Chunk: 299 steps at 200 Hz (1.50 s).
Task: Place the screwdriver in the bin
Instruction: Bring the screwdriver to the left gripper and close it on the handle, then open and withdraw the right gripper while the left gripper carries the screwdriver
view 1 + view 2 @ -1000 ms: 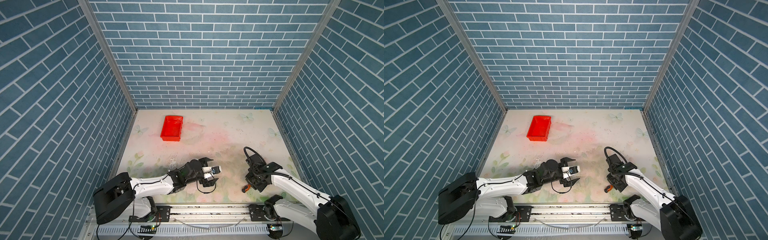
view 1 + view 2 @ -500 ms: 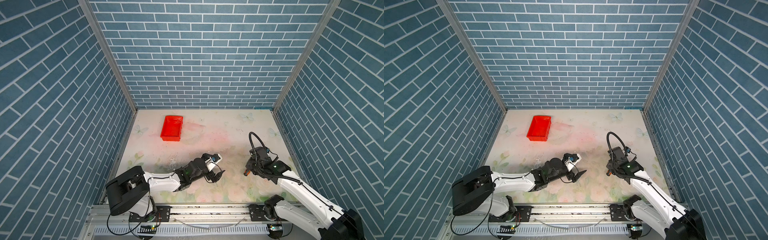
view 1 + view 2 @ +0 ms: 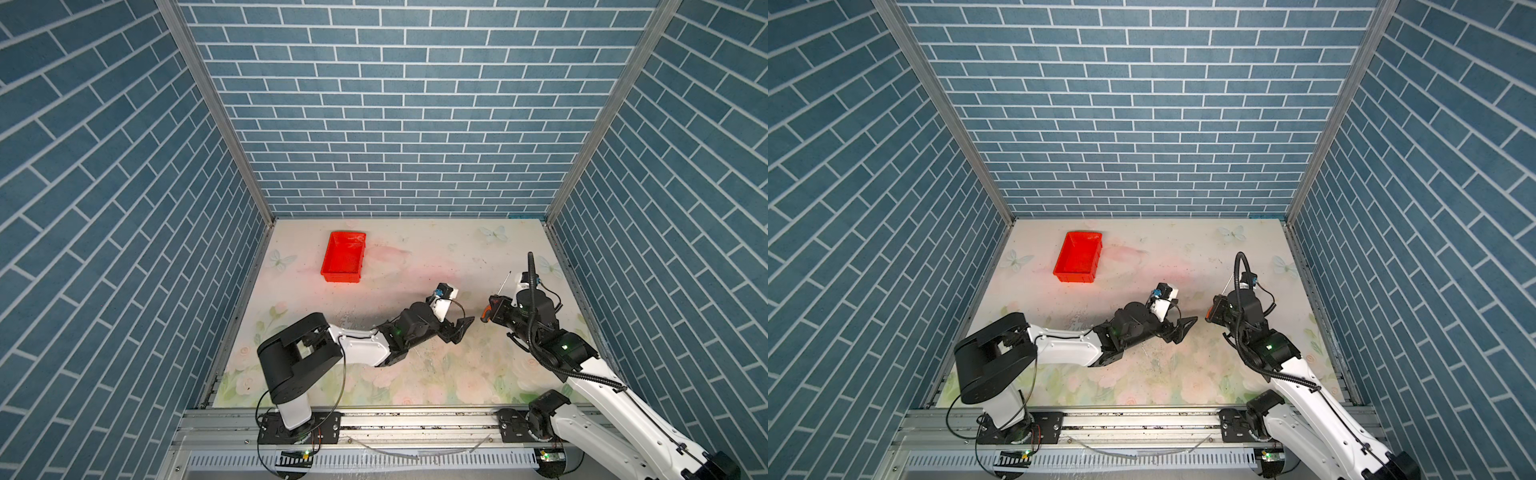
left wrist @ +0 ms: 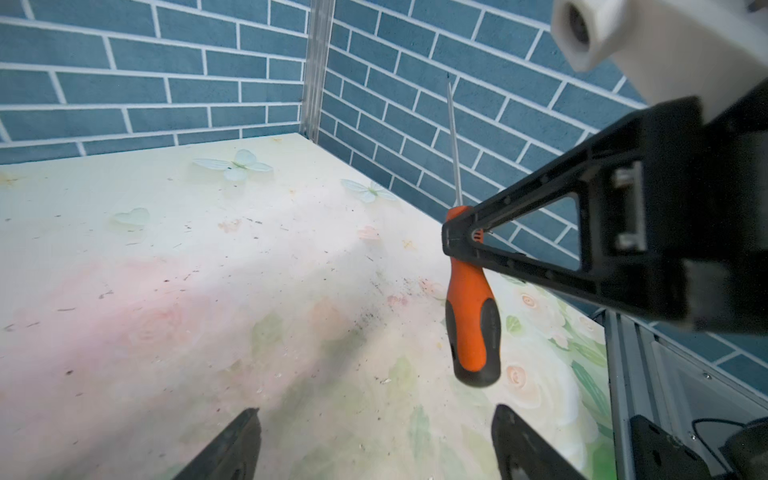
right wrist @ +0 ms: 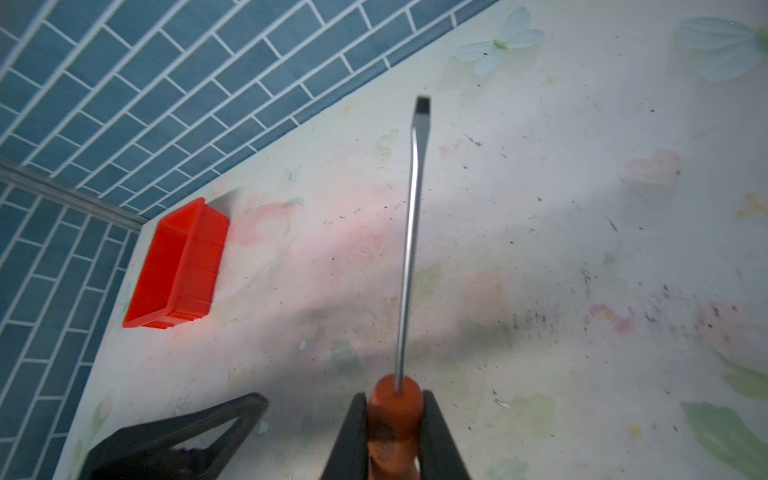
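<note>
My right gripper (image 3: pixel 492 311) (image 3: pixel 1214 312) is shut on the orange handle of the screwdriver (image 5: pixel 392 415). It holds the tool above the mat at the right, thin shaft (image 5: pixel 409 249) pointing toward the back wall. In the left wrist view the screwdriver (image 4: pixel 473 316) hangs from the right gripper's black finger, its black butt end downward. My left gripper (image 3: pixel 461 329) (image 4: pixel 376 424) is open just left of the handle, with nothing between its jaws. The red bin (image 3: pixel 340 277) (image 3: pixel 1073 277) (image 5: pixel 178 266) sits on the mat at the back left, far from both grippers.
The floral mat (image 3: pixel 415 257) is boxed in by blue brick walls on three sides. A metal rail (image 3: pixel 374 424) with both arm bases runs along the front edge. The right arm's black cable (image 3: pixel 531 291) loops above its wrist.
The right gripper lifted the screwdriver off the mat near the front and carried it back. The left arm stretched right until its gripper came beside the handle, its jaws narrowing a little.
</note>
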### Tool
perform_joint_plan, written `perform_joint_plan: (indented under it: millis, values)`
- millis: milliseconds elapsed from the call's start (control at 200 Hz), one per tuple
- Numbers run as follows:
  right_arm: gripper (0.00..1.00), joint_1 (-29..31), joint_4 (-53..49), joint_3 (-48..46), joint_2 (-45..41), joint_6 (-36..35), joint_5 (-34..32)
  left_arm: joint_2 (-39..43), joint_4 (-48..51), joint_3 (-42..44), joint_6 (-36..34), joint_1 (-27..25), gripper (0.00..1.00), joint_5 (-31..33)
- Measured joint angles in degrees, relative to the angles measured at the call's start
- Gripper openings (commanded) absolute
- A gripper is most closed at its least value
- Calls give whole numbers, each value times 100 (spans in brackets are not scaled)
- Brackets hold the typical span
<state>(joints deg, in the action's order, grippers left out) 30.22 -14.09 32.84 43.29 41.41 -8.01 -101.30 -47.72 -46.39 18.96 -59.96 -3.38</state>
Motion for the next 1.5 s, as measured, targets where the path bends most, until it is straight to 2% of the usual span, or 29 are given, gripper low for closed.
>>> perform_joint_plan:
  millis: [275, 515, 700, 895, 1070, 1170, 1195, 1255, 1396, 1496]
  values:
    - [0, -2, 1349, -756, -431, -470, 929, -439, -874, -140, 680, 48, 63, -588]
    - [0, 0, 1930, -901, -446, -750, 1585, -442, -1222, -131, 988, 166, 45, -837]
    - [0, -4, 1978, -901, -442, -942, 1759, -444, -1403, -114, 1115, 179, 27, -1003]
    - [0, -11, 1969, -901, -396, -1034, 1860, -444, -1475, -52, 1128, 173, 0, -1067]
    - [0, -11, 1941, -901, -387, -1038, 1858, -444, -1493, -11, 1126, 177, 0, -1067]
    - [30, -11, 1904, -901, -387, -1038, 1834, -444, -1515, 24, 1123, 177, 0, -1067]
    - [41, -11, 1893, -901, -387, -1038, 1829, -442, -1515, 33, 1121, 179, 0, -1064]
    - [56, -11, 1862, -901, -400, -1115, 1808, -437, -1506, 70, 1128, 205, 0, -970]
    - [78, -11, 1768, -876, -411, -1357, 1794, -367, -1316, 212, 1126, 400, 0, -741]
    - [83, -11, 1624, -758, -343, -1545, 1853, -247, -1058, 229, 1128, 531, 0, -566]
